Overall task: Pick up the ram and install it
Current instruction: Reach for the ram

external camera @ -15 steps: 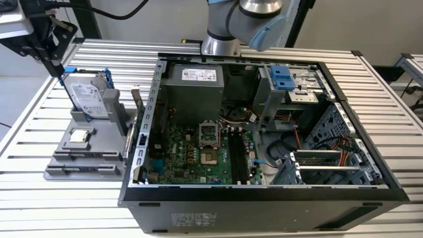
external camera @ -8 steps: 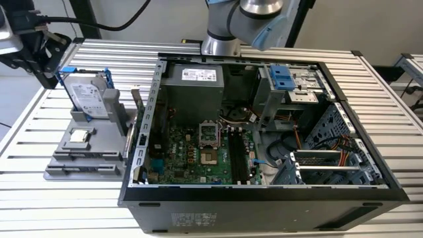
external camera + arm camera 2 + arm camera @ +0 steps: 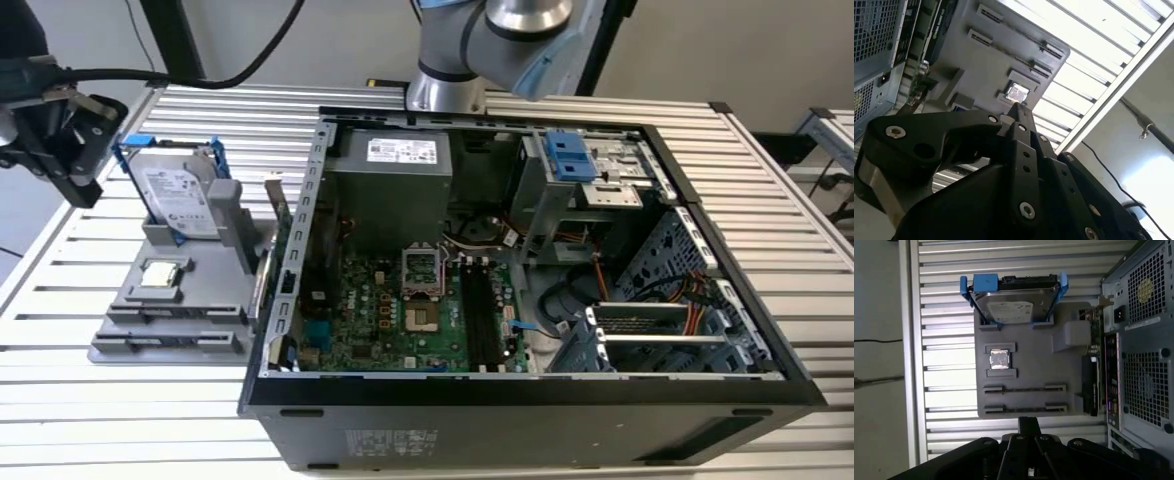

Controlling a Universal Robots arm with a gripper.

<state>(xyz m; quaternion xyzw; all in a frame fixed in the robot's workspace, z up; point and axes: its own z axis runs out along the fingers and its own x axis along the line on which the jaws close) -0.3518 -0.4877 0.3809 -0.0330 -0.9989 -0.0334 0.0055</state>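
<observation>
Close up: black metal gripper (image 3: pixel 1029 423), fingertips pressed together, nothing gripped. Just ahead of tips, grey plastic slotted tray (image 3: pixel 1054 370) bearing square silver chip (image 3: pixel 999 359).

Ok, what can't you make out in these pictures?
Parts tray slots, first wrist view: thin dark lines, too fine to tell ram from empty gap.
Motherboard memory slots, exterior view: too small to judge whether filled.
Pincer, both wrist views: its own black linkage hides any load; the exterior view's left edge crops it.
</observation>
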